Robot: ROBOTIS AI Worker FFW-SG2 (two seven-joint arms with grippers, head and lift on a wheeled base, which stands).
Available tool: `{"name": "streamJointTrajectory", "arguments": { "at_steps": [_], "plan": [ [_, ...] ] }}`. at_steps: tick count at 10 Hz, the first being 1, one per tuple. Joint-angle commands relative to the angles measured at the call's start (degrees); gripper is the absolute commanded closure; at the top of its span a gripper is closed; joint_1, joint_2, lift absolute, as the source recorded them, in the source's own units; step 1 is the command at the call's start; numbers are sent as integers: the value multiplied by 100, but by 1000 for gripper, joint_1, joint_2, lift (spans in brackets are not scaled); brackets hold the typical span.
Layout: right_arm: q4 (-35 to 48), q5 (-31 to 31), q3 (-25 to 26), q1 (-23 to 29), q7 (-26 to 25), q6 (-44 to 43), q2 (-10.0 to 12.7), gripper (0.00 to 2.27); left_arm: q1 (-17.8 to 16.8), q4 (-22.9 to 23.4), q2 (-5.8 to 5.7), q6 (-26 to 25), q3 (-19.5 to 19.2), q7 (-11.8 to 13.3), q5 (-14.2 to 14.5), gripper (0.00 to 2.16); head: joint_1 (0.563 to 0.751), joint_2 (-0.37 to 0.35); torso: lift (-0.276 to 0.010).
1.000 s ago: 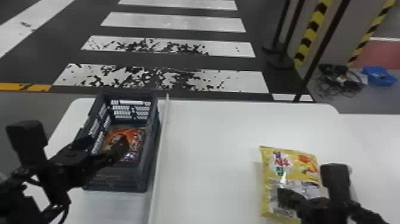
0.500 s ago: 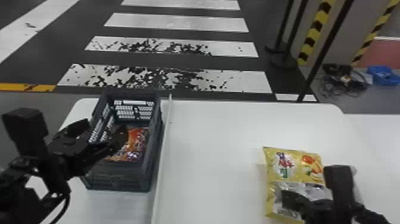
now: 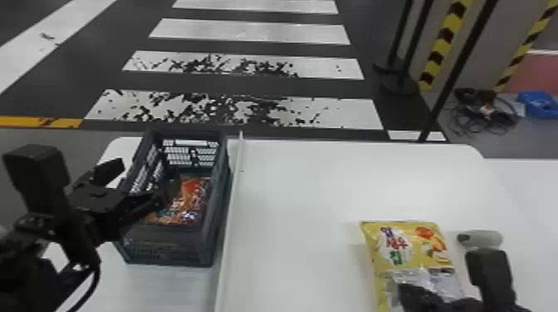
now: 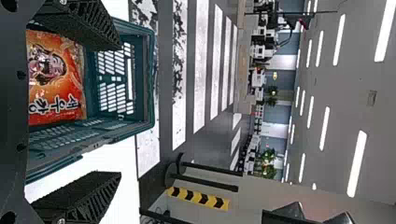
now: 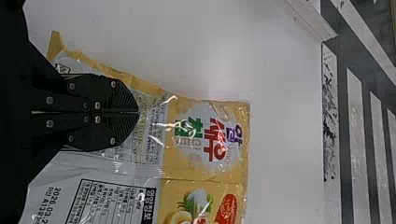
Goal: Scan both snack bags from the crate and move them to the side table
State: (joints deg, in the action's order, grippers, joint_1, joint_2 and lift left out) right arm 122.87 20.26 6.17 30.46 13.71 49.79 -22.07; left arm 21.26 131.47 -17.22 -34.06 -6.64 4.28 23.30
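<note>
Left fingers (image 3: 141, 204) have shifted; wrist view details the orange bag (image 4: 60, 91).

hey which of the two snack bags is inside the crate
The orange snack bag: it lies in the crate, while the yellow one lies on the white table.

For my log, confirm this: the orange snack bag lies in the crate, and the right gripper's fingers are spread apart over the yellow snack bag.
Not spread apart: the right wrist view shows the right gripper with its fingers shut together.
</note>
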Motion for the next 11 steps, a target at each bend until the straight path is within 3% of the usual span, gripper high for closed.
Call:
{"name": "streamJointTrajectory", "arguments": {
  "at_steps": [1,4,5,6,7,9,11],
  "plan": [
    [114,92,51,-40,0,62,-87,2243,-8,10,16,0,49,-32,-9,33,695,-26,-95],
    [492,233,227,-84,0,44,-219,2240,36,107,-1,-18,58,-59,-36,33,695,-31,-95],
    [545,303,456,-102,79,-43,-237,1771,45,107,-1,-18,75,-59,-36,33,695,-33,-95],
    [404,435,772,-199,308,-307,-263,370,62,116,-1,-18,84,-59,-44,33,695,-41,-95],
    [114,567,1106,-322,492,-501,-298,-2,62,107,-45,-18,75,-68,-36,33,695,-58,-95],
    [-1178,330,1361,-823,791,-1731,-298,-2,62,81,-89,-18,31,-68,-36,33,695,-105,-95],
    [-2277,251,1572,-1174,976,-2399,-298,36,54,19,-186,-35,31,-68,-9,33,695,-184,-95]
  ]
}}
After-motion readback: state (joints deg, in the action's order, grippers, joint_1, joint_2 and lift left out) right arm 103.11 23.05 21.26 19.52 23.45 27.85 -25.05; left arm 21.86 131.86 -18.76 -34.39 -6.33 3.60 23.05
